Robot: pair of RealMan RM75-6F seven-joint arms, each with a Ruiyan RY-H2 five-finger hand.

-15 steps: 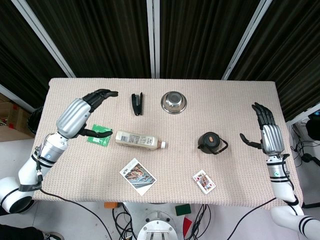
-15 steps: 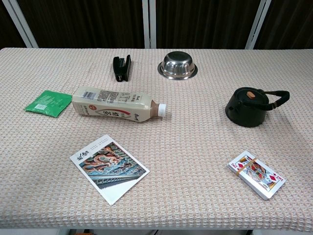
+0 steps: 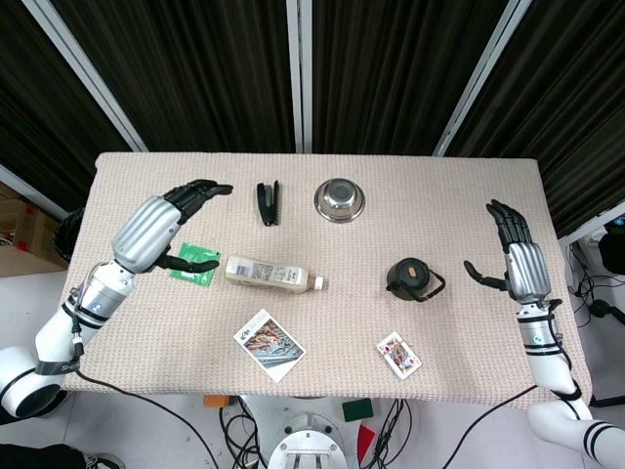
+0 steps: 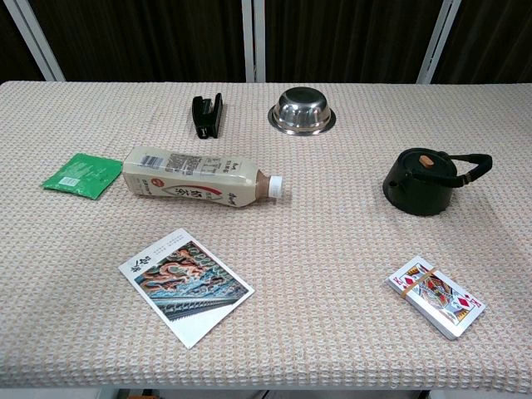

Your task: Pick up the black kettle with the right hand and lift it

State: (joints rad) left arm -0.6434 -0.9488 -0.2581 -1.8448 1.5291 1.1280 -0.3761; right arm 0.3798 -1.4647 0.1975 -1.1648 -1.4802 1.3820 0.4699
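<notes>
The black kettle [image 3: 412, 278] stands upright on the right half of the table, its handle pointing right; the chest view shows the kettle [image 4: 424, 180] with a brown knob on its lid. My right hand [image 3: 520, 257] hovers to the right of it, a hand's width away, fingers spread and holding nothing. My left hand [image 3: 166, 223] is at the far left with fingers apart, above a green packet [image 3: 192, 263]. Neither hand appears in the chest view.
A milk-tea bottle [image 3: 272, 274] lies on its side left of centre. A steel bowl [image 3: 340, 199] and a black stapler [image 3: 268, 201] sit at the back. A postcard [image 3: 269, 344] and a deck of cards [image 3: 398, 354] lie near the front edge.
My right hand has shifted slightly left toward the kettle. The left hand has barely moved.
</notes>
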